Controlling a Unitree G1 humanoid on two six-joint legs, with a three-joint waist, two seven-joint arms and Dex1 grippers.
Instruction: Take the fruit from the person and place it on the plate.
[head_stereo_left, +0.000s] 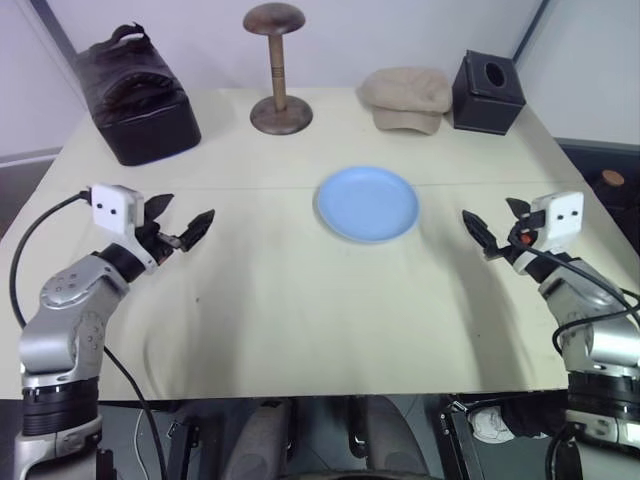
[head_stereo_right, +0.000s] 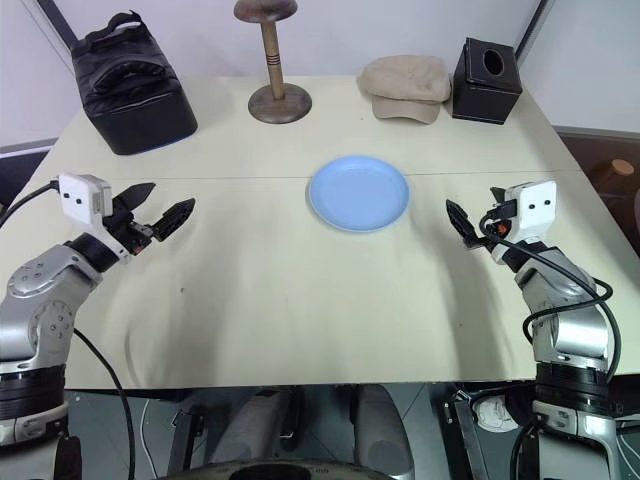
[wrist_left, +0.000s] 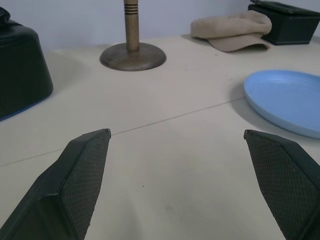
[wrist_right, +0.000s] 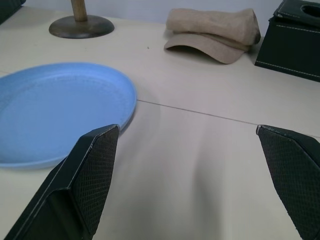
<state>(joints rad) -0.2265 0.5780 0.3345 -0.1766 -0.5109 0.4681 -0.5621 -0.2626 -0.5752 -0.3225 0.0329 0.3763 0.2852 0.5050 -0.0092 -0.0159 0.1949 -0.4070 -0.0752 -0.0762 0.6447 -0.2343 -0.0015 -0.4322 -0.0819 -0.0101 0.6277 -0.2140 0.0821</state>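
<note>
1. The plate (head_stereo_left: 367, 204), round, shallow and smooth light blue, lies bare mid-table on the cream cloth (head_stereo_left: 300, 300).
2. Behind it: a turned wooden stand (head_stereo_left: 278, 70), a soft beige cap (head_stereo_left: 407, 98), a black box (head_stereo_left: 488, 92) and a quilted black bag (head_stereo_left: 138, 95).
3. The left gripper (head_stereo_left: 183, 222) and right gripper (head_stereo_left: 494, 228) hover level at either side, fingers apart, holding nothing.

grey arms (head_stereo_left: 70, 310), black fingers (head_stereo_left: 200, 225)

One plate (head_stereo_left: 366, 203), one cap (head_stereo_left: 407, 98), one wooden stand (head_stereo_left: 278, 68), one bag (head_stereo_left: 135, 95), one tissue box (head_stereo_left: 488, 92).
</note>
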